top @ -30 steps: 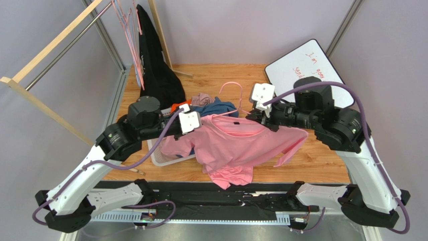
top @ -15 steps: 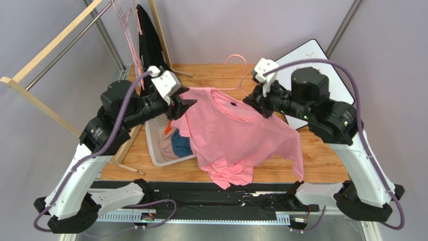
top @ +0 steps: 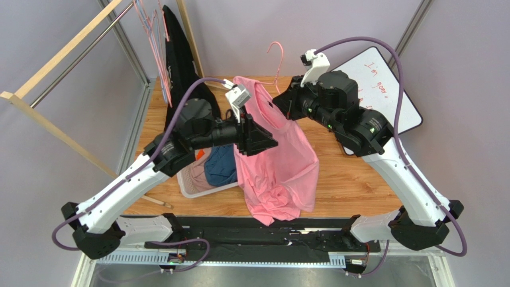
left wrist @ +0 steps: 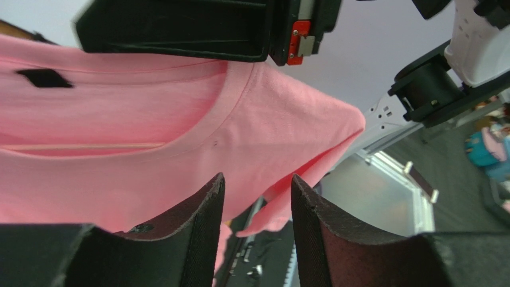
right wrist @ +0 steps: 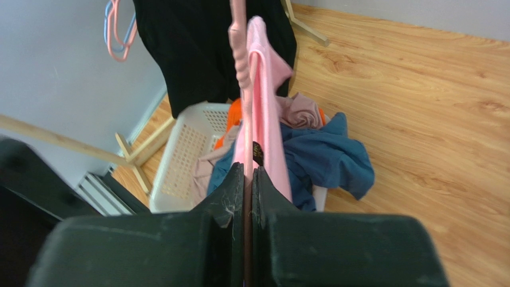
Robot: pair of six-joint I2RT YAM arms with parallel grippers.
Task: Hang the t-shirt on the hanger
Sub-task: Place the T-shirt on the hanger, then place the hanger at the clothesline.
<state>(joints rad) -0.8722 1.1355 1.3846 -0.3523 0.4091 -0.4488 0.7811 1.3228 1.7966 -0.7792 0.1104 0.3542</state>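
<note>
The light-pink t-shirt (top: 281,170) hangs from the thin pink hanger, whose hook (top: 275,52) rises above the table's back middle. My right gripper (top: 281,107) is shut on the hanger at the shirt's neck. In the right wrist view the hanger (right wrist: 238,36) runs straight out from between the closed fingers (right wrist: 244,176), with the shirt (right wrist: 267,119) draped beside it. My left gripper (top: 268,142) is open beside the shirt's front. In the left wrist view its fingertips (left wrist: 257,186) stand apart in front of the collar and shoulder (left wrist: 239,119), holding nothing.
A white basket (top: 193,190) at the left front holds a blue t-shirt (top: 218,170) and other clothes. A long black garment (top: 179,66) and spare hangers (top: 149,24) hang on the wooden rack (top: 60,57) at the back left. A whiteboard (top: 383,78) lies at the back right.
My right gripper has moved the hanger back and turned it, so the shirt now hangs narrow and upright. My left gripper has let go of the shirt's shoulder and moved right, in front of it.
</note>
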